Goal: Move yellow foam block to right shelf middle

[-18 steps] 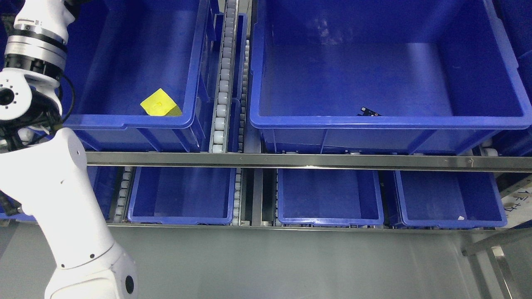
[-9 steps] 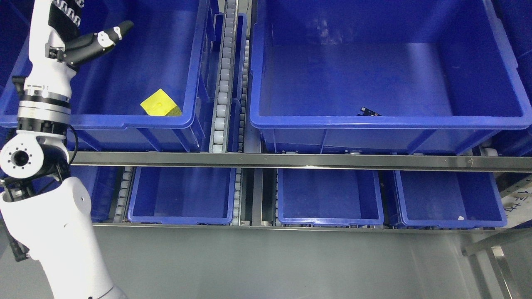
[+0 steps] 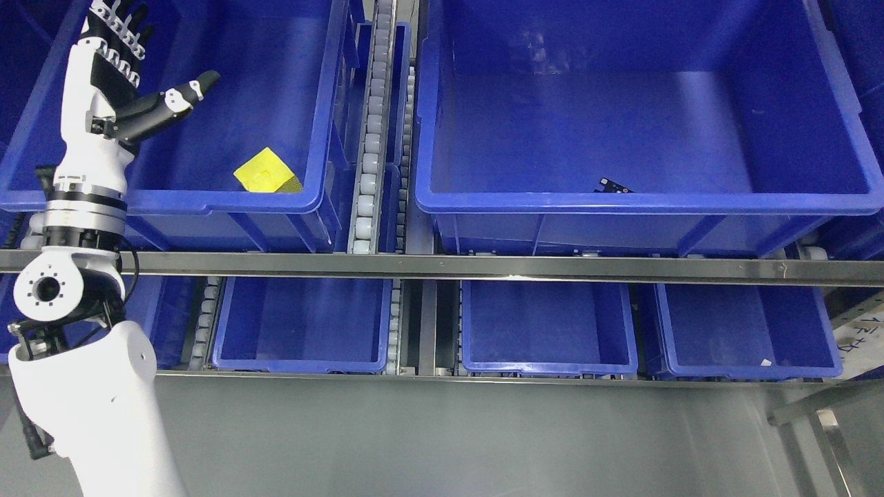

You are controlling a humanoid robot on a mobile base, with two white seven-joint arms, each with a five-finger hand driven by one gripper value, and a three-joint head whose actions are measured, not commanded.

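A yellow foam block (image 3: 266, 172) lies in the near right corner of the large blue bin (image 3: 207, 201) on the left shelf. My left hand (image 3: 131, 76) hangs over that bin's left side, up and to the left of the block, not touching it. Its fingers (image 3: 117, 24) are spread straight and the thumb (image 3: 173, 103) points right; it holds nothing. The large blue bin (image 3: 621, 200) on the right shelf holds only a small dark part (image 3: 613, 185). My right hand is out of sight.
A roller track (image 3: 369, 131) runs between the two large bins. A steel rail (image 3: 483, 266) crosses in front of them. Below it stand four smaller blue bins (image 3: 304, 324), (image 3: 545, 328), (image 3: 749, 328). A grey floor lies below.
My left arm has come down, bringing the whole open hand into view over the left bin. The yellow block has not moved.
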